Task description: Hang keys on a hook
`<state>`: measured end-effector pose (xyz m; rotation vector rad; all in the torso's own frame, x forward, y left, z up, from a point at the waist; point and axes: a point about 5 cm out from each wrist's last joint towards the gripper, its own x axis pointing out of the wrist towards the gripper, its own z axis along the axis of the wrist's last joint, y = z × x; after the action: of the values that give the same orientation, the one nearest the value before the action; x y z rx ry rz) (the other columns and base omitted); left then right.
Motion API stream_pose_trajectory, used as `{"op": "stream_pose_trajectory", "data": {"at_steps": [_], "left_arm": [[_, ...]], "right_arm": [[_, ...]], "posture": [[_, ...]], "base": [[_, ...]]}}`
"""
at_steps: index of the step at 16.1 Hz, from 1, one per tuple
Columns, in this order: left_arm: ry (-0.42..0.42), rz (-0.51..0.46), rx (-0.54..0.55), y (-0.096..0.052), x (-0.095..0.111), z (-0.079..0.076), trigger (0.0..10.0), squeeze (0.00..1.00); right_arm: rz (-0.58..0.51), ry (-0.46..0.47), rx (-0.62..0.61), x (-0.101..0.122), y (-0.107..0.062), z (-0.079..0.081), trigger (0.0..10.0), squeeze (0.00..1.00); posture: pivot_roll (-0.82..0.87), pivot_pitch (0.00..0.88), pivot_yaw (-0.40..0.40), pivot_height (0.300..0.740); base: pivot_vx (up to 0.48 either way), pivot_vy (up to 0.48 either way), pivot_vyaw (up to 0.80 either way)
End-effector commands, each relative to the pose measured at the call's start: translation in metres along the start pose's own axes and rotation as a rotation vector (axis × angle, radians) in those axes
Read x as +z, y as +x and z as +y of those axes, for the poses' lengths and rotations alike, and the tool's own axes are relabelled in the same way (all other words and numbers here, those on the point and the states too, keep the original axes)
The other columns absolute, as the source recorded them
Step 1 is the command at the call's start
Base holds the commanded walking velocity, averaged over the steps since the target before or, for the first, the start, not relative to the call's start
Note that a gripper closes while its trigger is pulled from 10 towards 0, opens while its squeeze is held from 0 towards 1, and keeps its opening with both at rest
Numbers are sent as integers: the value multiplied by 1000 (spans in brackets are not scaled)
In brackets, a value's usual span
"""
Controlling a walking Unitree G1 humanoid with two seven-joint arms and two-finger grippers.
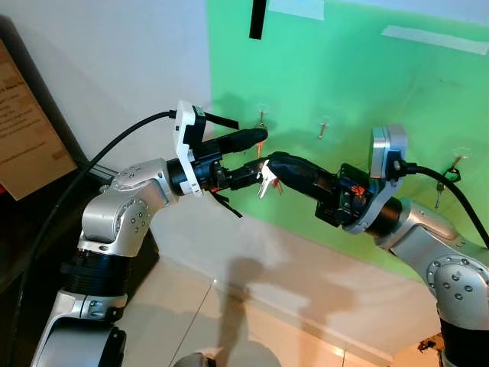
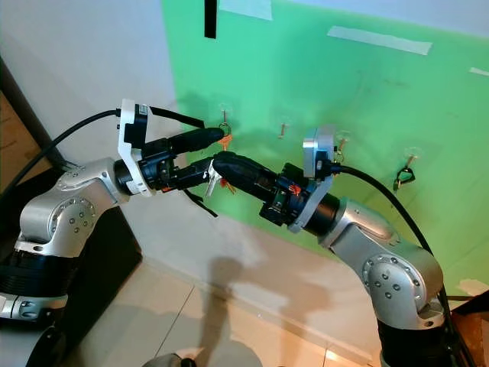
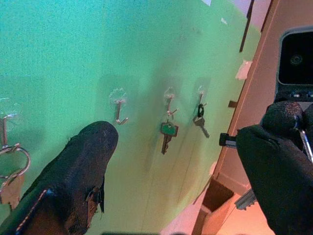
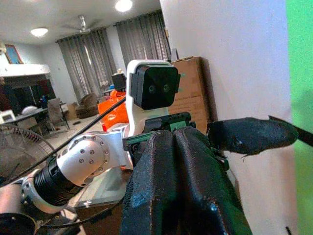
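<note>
The keys point(image 1: 267, 182) hang between the two grippers, just below the leftmost hook point(image 1: 261, 120) on the green wall panel point(image 1: 359, 99). They dangle from the tip of the right gripper point(image 1: 273, 162), whose fingers are pressed together on them. The left gripper point(image 1: 256, 152) is spread open, its lower finger at that tip. Further along the panel, other keys hang from hooks point(image 3: 168, 134); a pale tiled floor point(image 1: 229, 321) lies below.

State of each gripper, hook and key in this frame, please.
left gripper, open, beside the first hook
right gripper, shut on the loose keys
first hook, holds a ring with a brownish key
second hook, empty
third hook, holds a green key
fourth hook, holds a dark key
</note>
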<state>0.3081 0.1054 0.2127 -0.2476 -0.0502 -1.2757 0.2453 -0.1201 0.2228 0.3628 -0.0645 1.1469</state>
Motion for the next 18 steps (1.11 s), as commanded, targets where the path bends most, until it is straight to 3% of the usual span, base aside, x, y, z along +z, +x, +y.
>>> {"op": "stream_pose_trajectory", "data": {"at_steps": [1,4,7,10,13,16,18], "left_arm": [[3,-37,-107,12,7,-10,10000,0],[69,10,188,-6,3,28,10000,0],[45,-42,240,-23,14,36,10000,0],[22,-59,121,-20,19,24,10000,0],[17,70,-91,-1,0,-4,10000,0],[82,215,-34,0,-18,4,10000,0],[88,231,-21,-2,-19,4,10000,0]], "right_arm": [[42,-24,-89,-4,-1,-11,10000,0],[52,-39,-143,-6,-4,-17,10000,0],[67,-50,-157,-8,-6,-20,10000,0],[84,-72,-186,-10,-4,-24,10000,0],[80,-99,-222,-8,0,-30,10000,0],[68,-114,-219,-5,2,-29,10000,0],[66,-118,-220,-5,2,-29,10000,0]], "posture": [[-127,0,45,740],[-131,0,49,740],[-126,0,46,740],[-117,0,39,740],[-122,0,44,740],[-130,0,51,740],[-129,0,49,740]], "base": [[0,0,0],[0,0,0],[0,0,0],[0,0,0],[0,0,0],[0,0,0],[0,0,0]]}}
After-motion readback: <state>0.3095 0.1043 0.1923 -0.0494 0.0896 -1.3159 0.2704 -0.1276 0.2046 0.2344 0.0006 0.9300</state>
